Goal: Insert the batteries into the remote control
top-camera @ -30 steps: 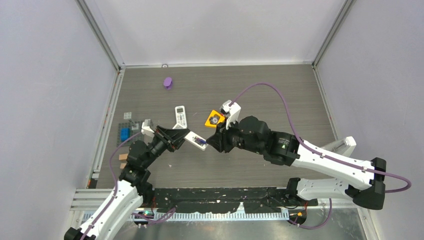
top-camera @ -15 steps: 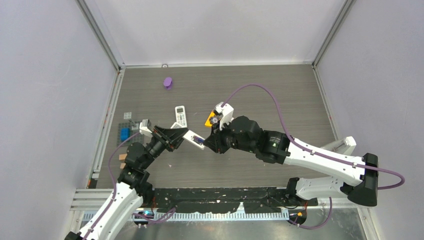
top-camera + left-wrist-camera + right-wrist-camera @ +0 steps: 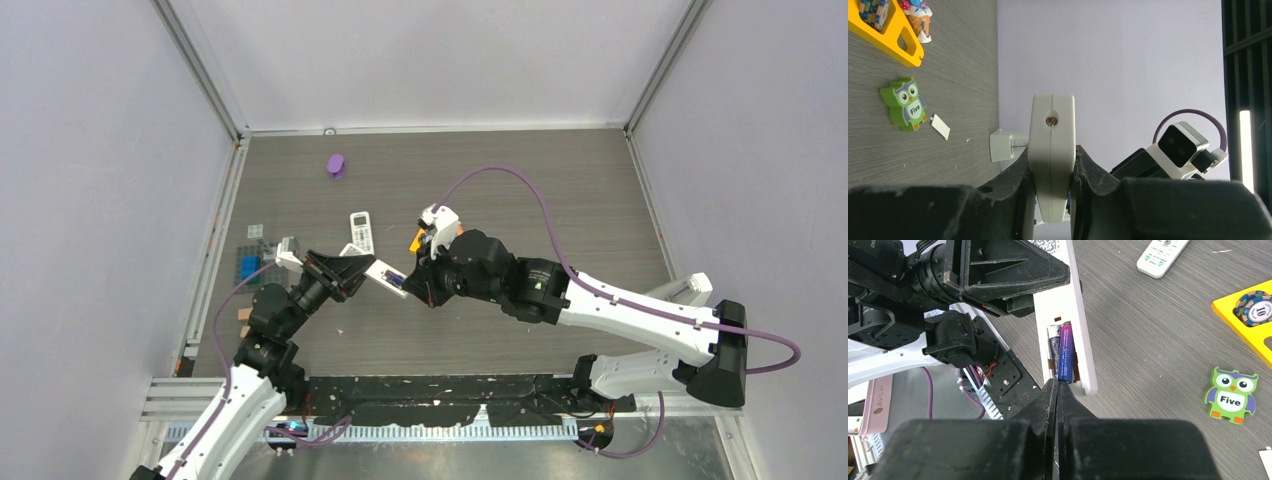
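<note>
My left gripper [image 3: 352, 271] [image 3: 1052, 167] is shut on the white remote control [image 3: 386, 276] [image 3: 1051, 150] and holds it up off the table, edge-on in the left wrist view. In the right wrist view the remote control [image 3: 1074, 310] shows its open compartment with two batteries side by side: a purple-blue one [image 3: 1065, 354] and a dark-and-white one [image 3: 1053, 346]. My right gripper [image 3: 420, 286] [image 3: 1057, 386] is shut with nothing between its fingers, and its tips touch the near end of the purple-blue battery.
A second white remote [image 3: 361, 232] [image 3: 1163, 255] lies on the table. A yellow board with chips [image 3: 416, 240] [image 3: 1248, 315] and a green owl block [image 3: 1232, 395] [image 3: 904, 102] lie close by. A purple object [image 3: 336, 165] sits far back, and blue bricks [image 3: 249, 267] lie at the left edge.
My right arm has moved left up to the held remote and its jaws have closed. The left arm and the remote have stayed put.
</note>
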Available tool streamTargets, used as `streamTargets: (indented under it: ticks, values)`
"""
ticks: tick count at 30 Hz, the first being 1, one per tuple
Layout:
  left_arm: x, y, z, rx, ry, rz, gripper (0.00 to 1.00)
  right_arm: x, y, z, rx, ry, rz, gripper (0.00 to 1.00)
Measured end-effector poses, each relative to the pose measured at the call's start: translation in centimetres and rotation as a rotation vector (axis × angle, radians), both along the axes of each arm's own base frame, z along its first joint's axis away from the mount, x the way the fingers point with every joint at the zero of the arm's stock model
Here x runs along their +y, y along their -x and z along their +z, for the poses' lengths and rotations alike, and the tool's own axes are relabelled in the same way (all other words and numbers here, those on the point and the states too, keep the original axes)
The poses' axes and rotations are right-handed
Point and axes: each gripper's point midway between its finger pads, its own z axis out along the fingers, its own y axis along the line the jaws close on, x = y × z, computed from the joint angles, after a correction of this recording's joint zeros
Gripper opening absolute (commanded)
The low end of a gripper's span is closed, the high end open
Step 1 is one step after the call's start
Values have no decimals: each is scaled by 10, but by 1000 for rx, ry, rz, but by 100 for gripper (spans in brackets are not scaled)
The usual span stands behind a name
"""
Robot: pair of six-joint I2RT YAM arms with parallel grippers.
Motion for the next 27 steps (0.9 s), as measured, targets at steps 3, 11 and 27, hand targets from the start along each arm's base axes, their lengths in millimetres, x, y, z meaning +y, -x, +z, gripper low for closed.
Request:
streamTargets:
  ticks: [3, 11, 27]
  values:
    - [0, 0, -1, -4, -11, -1, 0, 0, -1, 0, 2, 7, -8, 5]
    - [-6, 5, 21, -119, -86, -41, 0, 7, -4, 2, 16, 9, -18, 5]
    - [-7, 8, 21, -129, -108, -60, 0, 12, -3, 7, 29, -17, 3, 12]
